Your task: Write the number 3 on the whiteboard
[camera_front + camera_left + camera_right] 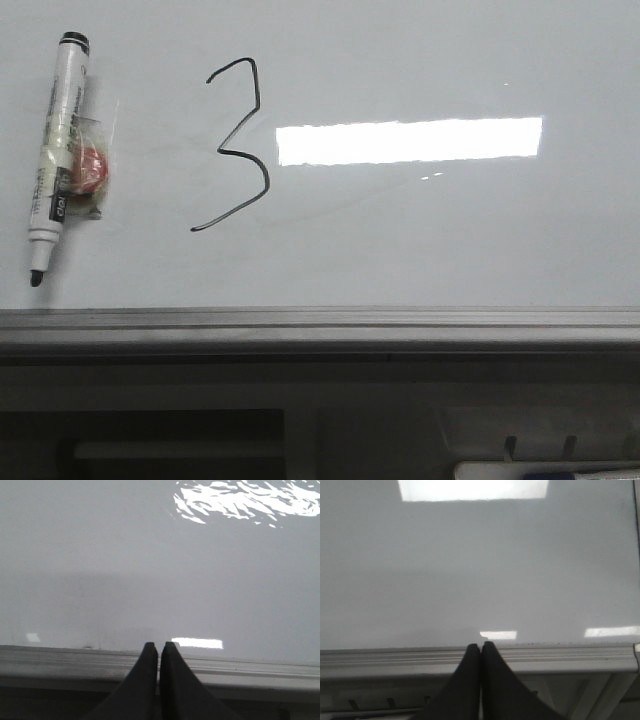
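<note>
A thin black angular number 3 (236, 145) is drawn on the glossy pale whiteboard (430, 240), left of the bright light reflection. A white marker with a black cap (58, 155) lies on the board at the far left, tip toward the frame edge, beside a small clear packet with something red in it (90, 168). Neither gripper shows in the front view. My left gripper (159, 645) is shut and holds nothing, over the board's grey frame edge (60, 657). My right gripper (481, 646) is likewise shut and empty above the frame edge (560, 657).
The grey metal frame (320, 325) runs along the board's near side. Below it lies a dark ledge (200, 440), with a pale tray edge (545, 470) at the bottom right. The board's right end (637, 540) shows in the right wrist view.
</note>
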Robot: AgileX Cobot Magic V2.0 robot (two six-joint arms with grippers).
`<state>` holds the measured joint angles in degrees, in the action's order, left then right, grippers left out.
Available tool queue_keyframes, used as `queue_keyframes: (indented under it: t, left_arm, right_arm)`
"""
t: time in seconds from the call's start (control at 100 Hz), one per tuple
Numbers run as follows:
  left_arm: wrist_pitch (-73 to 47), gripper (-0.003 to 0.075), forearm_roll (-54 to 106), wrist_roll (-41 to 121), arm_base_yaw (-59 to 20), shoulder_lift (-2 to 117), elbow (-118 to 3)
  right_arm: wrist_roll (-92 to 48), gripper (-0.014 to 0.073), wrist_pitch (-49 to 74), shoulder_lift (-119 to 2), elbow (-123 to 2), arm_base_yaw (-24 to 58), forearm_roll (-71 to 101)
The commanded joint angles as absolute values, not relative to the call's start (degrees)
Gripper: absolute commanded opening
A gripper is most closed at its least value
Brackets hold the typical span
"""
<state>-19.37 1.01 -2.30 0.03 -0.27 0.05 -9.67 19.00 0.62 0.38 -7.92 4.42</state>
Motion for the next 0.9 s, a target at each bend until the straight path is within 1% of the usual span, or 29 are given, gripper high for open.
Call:
queue_keyframes:
  t: [0.0, 0.89]
  left_arm:
    - [-16.75, -0.002, 1.04, -2.72, 0.08, -1.66, 0.68]
    - [-16.75, -0.002, 1.04, -2.72, 0.08, -1.66, 0.68]
  right_arm:
    - [-9.6, -0.0049, 18.02, 1.46, 2.17, -8.26, 6.02]
    - [-10.8, -0.005, 18.24, 1.46, 2.17, -8.26, 6.42]
